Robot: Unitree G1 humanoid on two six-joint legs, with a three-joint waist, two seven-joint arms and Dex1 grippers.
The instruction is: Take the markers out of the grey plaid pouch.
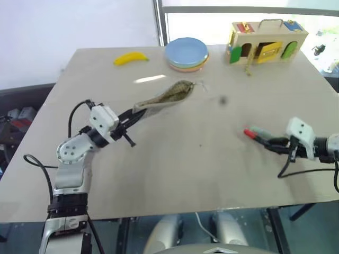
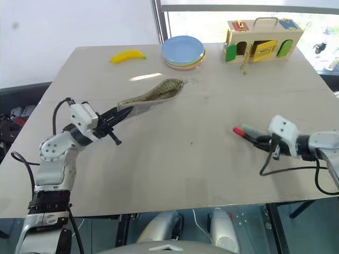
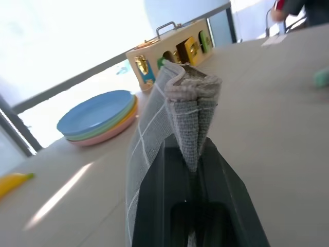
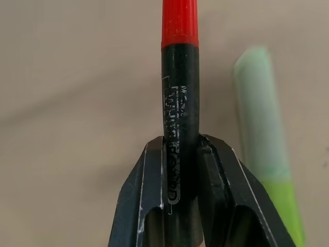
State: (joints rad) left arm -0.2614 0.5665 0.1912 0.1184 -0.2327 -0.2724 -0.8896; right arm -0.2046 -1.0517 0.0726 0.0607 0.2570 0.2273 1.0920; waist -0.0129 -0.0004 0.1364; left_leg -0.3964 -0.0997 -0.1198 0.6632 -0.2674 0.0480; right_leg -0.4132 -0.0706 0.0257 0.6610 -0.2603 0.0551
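Running along the barrel of the black marker [image 4: 180, 118] is a line of small white print, too fine and worn to read; no other writing can be made out. That marker is slim, glossy black with a red cap, and the right gripper [image 4: 180, 149] has its two black fingers [image 4: 146, 200] clamped on the barrel, cap end pointing away from the wrist. It hangs low over the right side of the worktop [image 1: 175, 174]. Just beside it lies or falls the green marker [image 4: 262, 139], pale green with a brighter green end, blurred in the right wrist view; whether it touches the surface cannot be told.

On the left, the left gripper [image 1: 139, 112] has its fingers [image 3: 226, 206] pressed together on one end of the grey plaid pouch [image 1: 169, 96]. This soft woven fabric, grey with pale grid lines, is lifted clear of the worktop and stretches away toward the far middle, its open mouth showing a speckled lining, with a thin cord at the far tip.

A pale beige, smooth, matte board forms the worktop, rectangular with a bright patch of reflected light near the far side. At the far edge sit a yellow banana [image 1: 131, 57], a stack of round pastel plates [image 1: 186, 53] with a blue one on top, and a wooden box [image 1: 266, 41] with a metal handle and small coloured doors and latches. Behind stand a white wall on the left and a bright window with a dark frame on the right.
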